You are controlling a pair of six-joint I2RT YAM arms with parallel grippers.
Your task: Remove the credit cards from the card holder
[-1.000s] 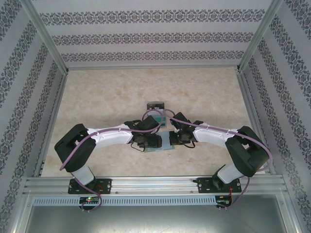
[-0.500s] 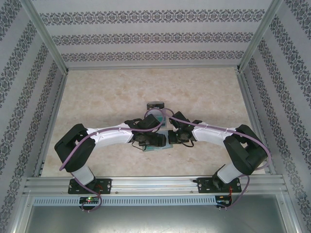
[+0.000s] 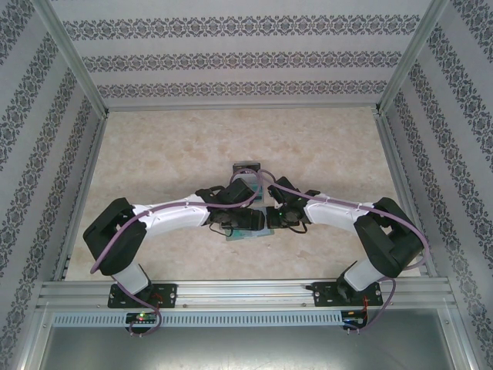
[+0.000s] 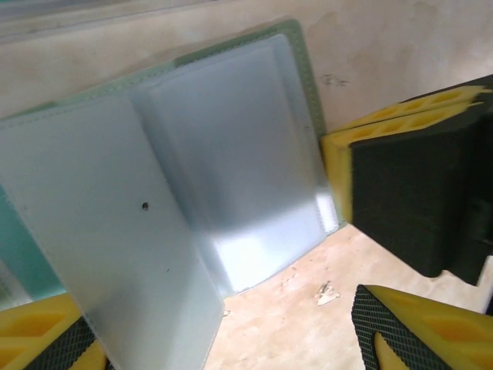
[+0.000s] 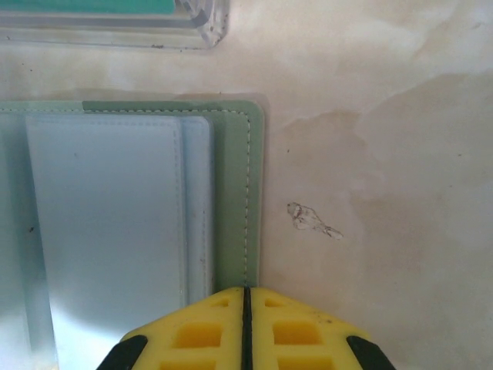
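Note:
The card holder (image 4: 231, 154) lies open on the table, grey-green with pale blue glossy sleeves; one sleeve (image 4: 100, 254) stands lifted. My left gripper (image 4: 231, 339) is open, and the lifted sleeve reaches down in front of its left finger. My right gripper (image 5: 246, 297) is shut, its tips resting on the holder's stitched green border (image 5: 235, 193). From above, both grippers (image 3: 250, 221) (image 3: 271, 220) meet over the holder (image 3: 248, 234). A clear plastic box with teal in it lies just beyond it, its edge (image 5: 85, 6) at the top of the right wrist view.
The marbled beige table (image 3: 154, 154) is walled by patterned panels (image 3: 46, 116). A metal rail (image 3: 246, 293) runs along the near edge. The right gripper's yellow and black body (image 4: 416, 185) stands close beside the holder's right edge in the left wrist view.
My left gripper has shifted right over the holder toward the right gripper. The right arm and the plastic box have stayed put.

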